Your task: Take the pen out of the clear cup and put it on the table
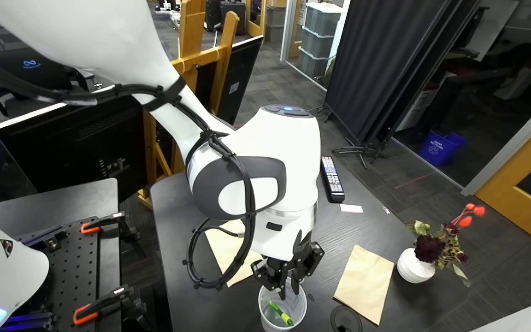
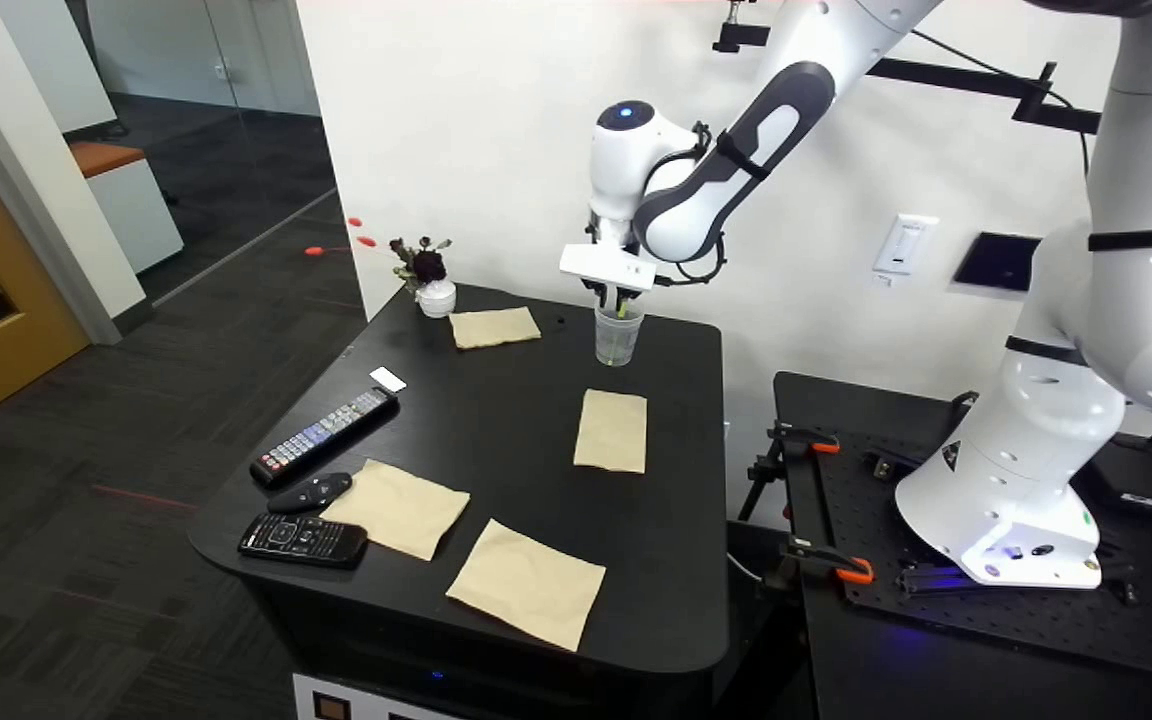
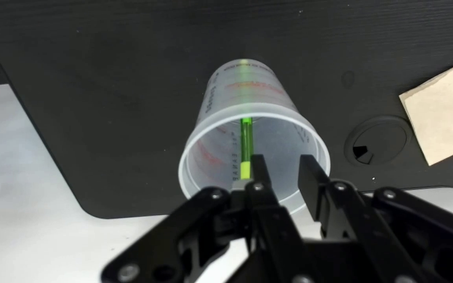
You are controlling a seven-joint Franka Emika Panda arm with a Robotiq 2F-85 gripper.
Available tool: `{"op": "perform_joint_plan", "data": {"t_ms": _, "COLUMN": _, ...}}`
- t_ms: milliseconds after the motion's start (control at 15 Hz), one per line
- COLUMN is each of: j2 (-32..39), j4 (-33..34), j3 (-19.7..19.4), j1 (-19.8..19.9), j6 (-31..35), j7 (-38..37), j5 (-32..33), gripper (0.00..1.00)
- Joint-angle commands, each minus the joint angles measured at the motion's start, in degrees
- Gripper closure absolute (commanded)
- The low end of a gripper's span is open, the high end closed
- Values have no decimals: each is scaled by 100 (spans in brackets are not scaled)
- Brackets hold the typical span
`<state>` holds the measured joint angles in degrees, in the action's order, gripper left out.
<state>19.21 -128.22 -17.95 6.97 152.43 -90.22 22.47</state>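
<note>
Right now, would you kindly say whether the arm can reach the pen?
Probably yes: the fingers stand apart at the open mouth of the clear cup, though the pen appears beside their gap, so they may need shifting.

Cup (image 1: pixel 298 305): lowest part cut off by the lower edge in an exterior view; near rim partly hidden behind the gripper (image 3: pixel 282 161) in the wrist view.
Pen (image 3: pixel 246 142): far length blurred to a pale green streak through the cup wall; contact with the finger (image 3: pixel 261 171) beside it cannot be told.
Print (image 3: pixel 210 94): mostly too blurred to read.
White panel (image 2: pixel 608 266): hides part of the gripper in an exterior view.
Arm (image 1: pixel 261 138): cut off by the top edge in both exterior views.
Paper (image 3: pixel 446 114): cut off by the right edge in the wrist view.
</note>
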Motion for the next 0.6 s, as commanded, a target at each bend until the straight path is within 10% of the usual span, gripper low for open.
{"op": "perform_joint_plan", "data": {"t_ms": 0, "j2": 113, "j4": 63, "j3": -89, "j1": -74, "j6": 47, "j7": 212, "j5": -219, "gripper": 71}}
{"op": "perform_joint_plan", "data": {"t_ms": 533, "j2": 380, "j4": 145, "j3": -220, "j1": -124, "j6": 23, "j7": 149, "j5": -240, "gripper": 72}}
